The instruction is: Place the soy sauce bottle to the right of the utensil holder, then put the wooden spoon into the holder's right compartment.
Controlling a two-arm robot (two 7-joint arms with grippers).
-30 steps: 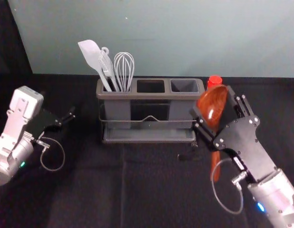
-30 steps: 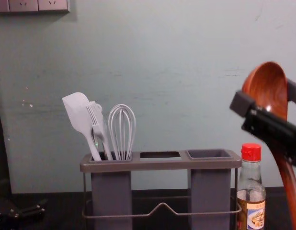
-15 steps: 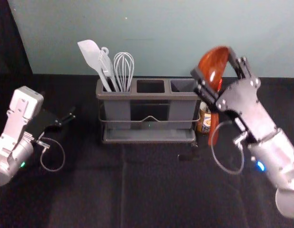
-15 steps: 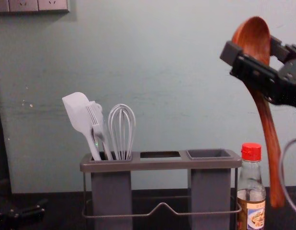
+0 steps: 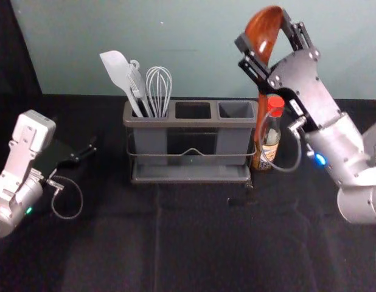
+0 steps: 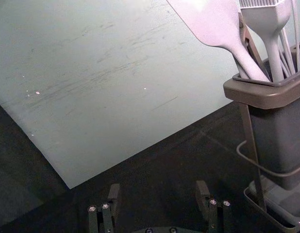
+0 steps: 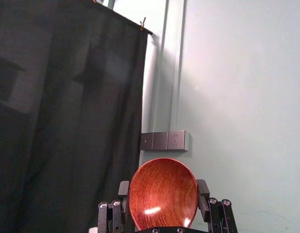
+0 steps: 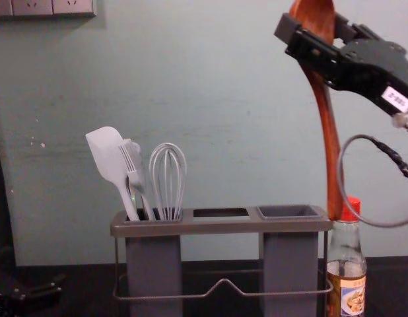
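Observation:
My right gripper (image 5: 268, 59) is shut on the bowl of the wooden spoon (image 5: 263, 36), high above the holder's right end. In the right wrist view the spoon's bowl (image 7: 163, 194) sits between the fingers of my right gripper (image 7: 163, 196). In the chest view the spoon's handle (image 8: 329, 145) hangs down, its tip by the holder's right rim, overlapping the red cap. The soy sauce bottle (image 8: 347, 277) stands upright just right of the utensil holder (image 8: 220, 226), whose right compartment (image 8: 288, 212) holds nothing visible. My left gripper (image 5: 84, 152) is parked at the left; its own view shows it open (image 6: 157, 199).
A white spatula (image 5: 118, 70), a brush and a whisk (image 5: 158, 88) stand in the holder's left compartment. A wall (image 5: 206, 48) rises behind the black-covered table (image 5: 194, 237). The cable loop of my right arm hangs in front of the bottle.
My right gripper has risen and moved farther back and left with the spoon. The handle's tip has lifted from low beside the bottle to the holder's rim height. The left arm has stayed still.

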